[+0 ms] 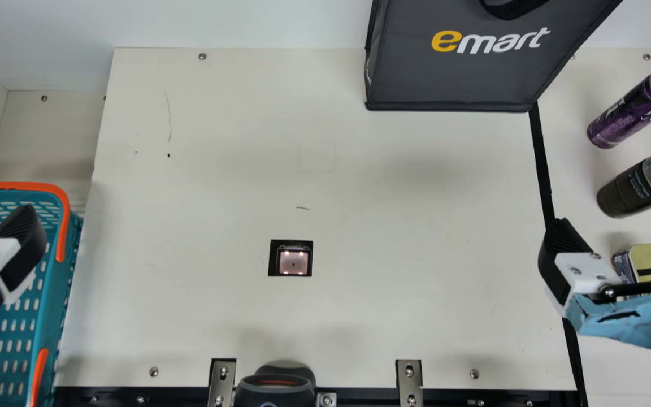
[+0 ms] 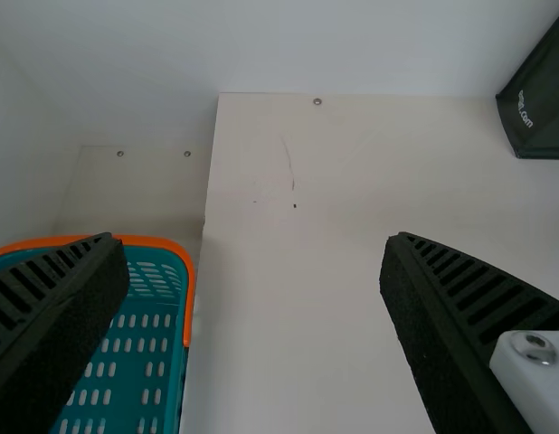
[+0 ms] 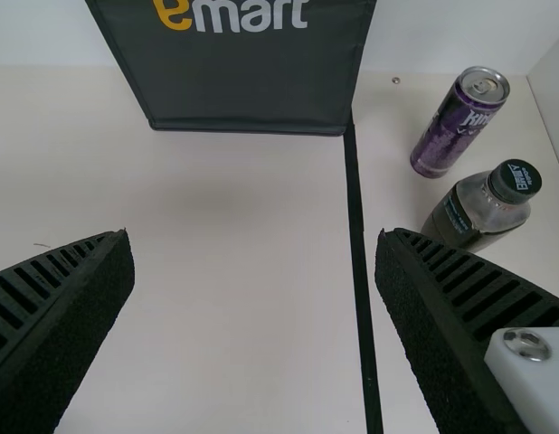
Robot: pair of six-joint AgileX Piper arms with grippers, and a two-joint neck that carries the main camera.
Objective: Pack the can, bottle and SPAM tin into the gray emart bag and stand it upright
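Emart bag (image 1: 450,79): approx. 1 o'clock from the centre of the table (image 1: 325,164) in main view, far side, seemingly upright. Prob. light, soft panels w/ stiffer edges; may fold or skid if shoved. Hold by top rim or black handle (image 1: 515,8), gently.
Can (image 1: 633,110): approx. 2:30, outside the bag, on its end. Smooth metal, so slick; heavy-ish if full. Take mid-body, square on, w/ moderate squeeze (dents are easy).
Bottle (image 1: 636,189): 3 o'clock, near the can, upright & capped. Looks part-dark w/ contents or label, can't tell; prob. some give in the wall. Grip the body below the shoulder, not the cap (image 3: 515,181).
SPAM tin (image 1: 650,263): just past 3, partly behind R gripper. Squat, rigid, prob. dense for its size; rounded corners may slip. Pinch across opposite flat sides, keep level.
R gripper (image 3: 252,235): approx. 3 o'clock, near the tin; fingers wide apart, no hold on anything.
L gripper (image 2: 248,240): approx. 9, by the basket (image 1: 20,185); likewise spread wide, nothing held.
Status: all 3 items outside the bag, so packing's at the start, IMO. Next: R gripper lines up on one item, tin being closest.
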